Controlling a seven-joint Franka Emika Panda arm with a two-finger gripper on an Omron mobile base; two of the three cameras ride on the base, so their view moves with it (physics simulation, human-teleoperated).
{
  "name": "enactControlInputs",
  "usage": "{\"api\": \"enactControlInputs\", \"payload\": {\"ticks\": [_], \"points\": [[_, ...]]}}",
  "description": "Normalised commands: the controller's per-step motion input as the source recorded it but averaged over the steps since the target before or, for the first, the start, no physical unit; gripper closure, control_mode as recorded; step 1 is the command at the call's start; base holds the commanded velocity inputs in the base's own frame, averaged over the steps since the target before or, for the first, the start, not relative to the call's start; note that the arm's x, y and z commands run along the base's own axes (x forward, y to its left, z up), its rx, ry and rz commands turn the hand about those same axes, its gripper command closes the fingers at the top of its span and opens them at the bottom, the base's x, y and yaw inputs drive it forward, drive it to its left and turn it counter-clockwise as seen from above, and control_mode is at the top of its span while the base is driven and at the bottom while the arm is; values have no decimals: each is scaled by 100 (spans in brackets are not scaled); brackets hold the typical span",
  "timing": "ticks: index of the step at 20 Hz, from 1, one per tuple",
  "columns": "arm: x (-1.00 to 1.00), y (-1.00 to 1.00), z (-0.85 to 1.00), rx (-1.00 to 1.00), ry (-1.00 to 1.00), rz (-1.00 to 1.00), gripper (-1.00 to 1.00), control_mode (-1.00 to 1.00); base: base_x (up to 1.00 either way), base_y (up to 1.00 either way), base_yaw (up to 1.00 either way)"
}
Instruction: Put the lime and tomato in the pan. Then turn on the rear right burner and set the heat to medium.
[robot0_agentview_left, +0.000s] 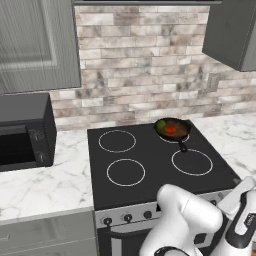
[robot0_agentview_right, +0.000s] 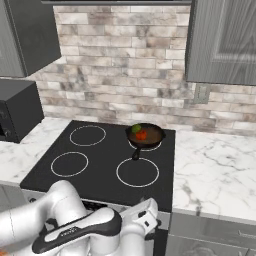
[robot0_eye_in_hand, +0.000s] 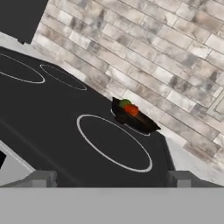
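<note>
The dark brown pan (robot0_agentview_left: 174, 129) (robot0_agentview_right: 146, 135) (robot0_eye_in_hand: 133, 119) sits at the back right of the black cooktop (robot0_agentview_left: 150, 165), its short handle pointing toward the front. Inside it lie the green lime (robot0_agentview_left: 161, 124) (robot0_agentview_right: 135, 128) (robot0_eye_in_hand: 125, 103) and the red-orange tomato (robot0_agentview_left: 170, 129) (robot0_agentview_right: 142, 134) (robot0_eye_in_hand: 131, 110), side by side. The rear right burner (robot0_agentview_right: 145, 147) is mostly hidden under the pan; only a sliver of its white ring shows. My gripper (robot0_eye_in_hand: 111, 178) hangs low at the stove's front right edge, open, fingertips (robot0_eye_in_hand: 40, 178) far apart, nothing between them.
The front right burner ring (robot0_agentview_left: 192, 162) (robot0_eye_in_hand: 114, 141) lies between my hand and the pan. Knobs (robot0_agentview_left: 127, 217) line the stove's front panel. A black microwave (robot0_agentview_left: 25, 135) stands on the left counter. Marble counter (robot0_agentview_right: 215, 165) extends right of the stove.
</note>
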Motion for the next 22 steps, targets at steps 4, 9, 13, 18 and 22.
{"api": "enactControlInputs", "payload": {"ticks": [4,9,13,18,22], "points": [[-11,-21,0,21,0,0,-100,-100,0,0,0],[0,-46,0,21,0,0,-100,-100,0,0,0],[0,-38,-8,16,0,0,-100,-100,0,0,0],[0,-10,-31,2,0,0,-100,-100,0,0,0],[0,0,-43,11,0,0,-100,-100,0,0,0]]}}
